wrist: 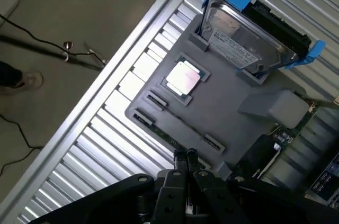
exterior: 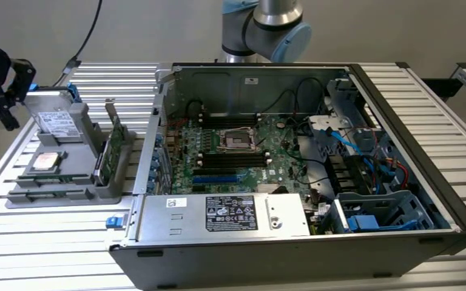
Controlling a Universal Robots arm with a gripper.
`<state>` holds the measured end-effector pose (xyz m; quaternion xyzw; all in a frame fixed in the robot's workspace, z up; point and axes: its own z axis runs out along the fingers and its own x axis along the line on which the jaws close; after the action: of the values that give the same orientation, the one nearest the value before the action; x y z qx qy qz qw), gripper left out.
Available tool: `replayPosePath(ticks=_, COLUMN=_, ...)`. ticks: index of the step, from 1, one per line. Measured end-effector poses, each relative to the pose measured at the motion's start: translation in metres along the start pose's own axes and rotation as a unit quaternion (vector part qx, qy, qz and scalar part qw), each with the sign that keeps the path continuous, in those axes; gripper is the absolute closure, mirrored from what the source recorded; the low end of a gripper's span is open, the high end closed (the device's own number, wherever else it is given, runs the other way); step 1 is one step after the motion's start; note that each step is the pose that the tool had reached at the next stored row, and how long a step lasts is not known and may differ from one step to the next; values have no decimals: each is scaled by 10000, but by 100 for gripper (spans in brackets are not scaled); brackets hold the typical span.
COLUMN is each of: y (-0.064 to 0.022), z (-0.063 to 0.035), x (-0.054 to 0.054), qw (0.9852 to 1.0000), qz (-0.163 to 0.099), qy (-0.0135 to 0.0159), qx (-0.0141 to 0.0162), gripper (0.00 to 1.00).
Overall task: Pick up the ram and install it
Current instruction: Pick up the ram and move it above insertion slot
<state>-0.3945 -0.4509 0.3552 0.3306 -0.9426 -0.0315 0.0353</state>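
Note:
The ram (wrist: 165,137) is a thin green stick standing on edge in a slot of the grey parts holder (wrist: 222,107), on the side past the silver processor chip (wrist: 184,78). My gripper (wrist: 184,156) hovers above that end of the holder with its fingers pressed together and nothing between them. In the exterior view the gripper (exterior: 8,121) hangs at the far left, above the table's edge and just left of the holder (exterior: 71,182). The open computer case (exterior: 427,182) lies to the exterior view's right, with its motherboard (exterior: 286,160) and dark memory slots (exterior: 233,159) exposed.
The holder also carries a hard drive (exterior: 55,121) in blue brackets and a taller green card with a metal bracket (exterior: 113,142). The arm's base (exterior: 266,30) stands behind the case. Cables and a drive cage (exterior: 378,212) fill the case's right side. Slatted aluminium table (exterior: 47,242) lies underneath.

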Motion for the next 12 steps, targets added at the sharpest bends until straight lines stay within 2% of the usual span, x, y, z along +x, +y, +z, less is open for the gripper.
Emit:
replayPosePath(ticks=3, y=0, z=0, x=0, qw=9996, qz=-266, qy=23, qx=12, gripper=90)
replayPosePath(ticks=6, y=0, z=0, x=0, qw=9985, qz=-542, qy=45, qx=25, gripper=90)
replayPosePath(ticks=9, y=0, z=0, x=0, qw=9967, qz=-810, qy=68, qx=37, gripper=90)
replayPosePath(ticks=12, y=0, z=0, x=0, qw=9941, qz=-1080, qy=90, qx=49, gripper=90)
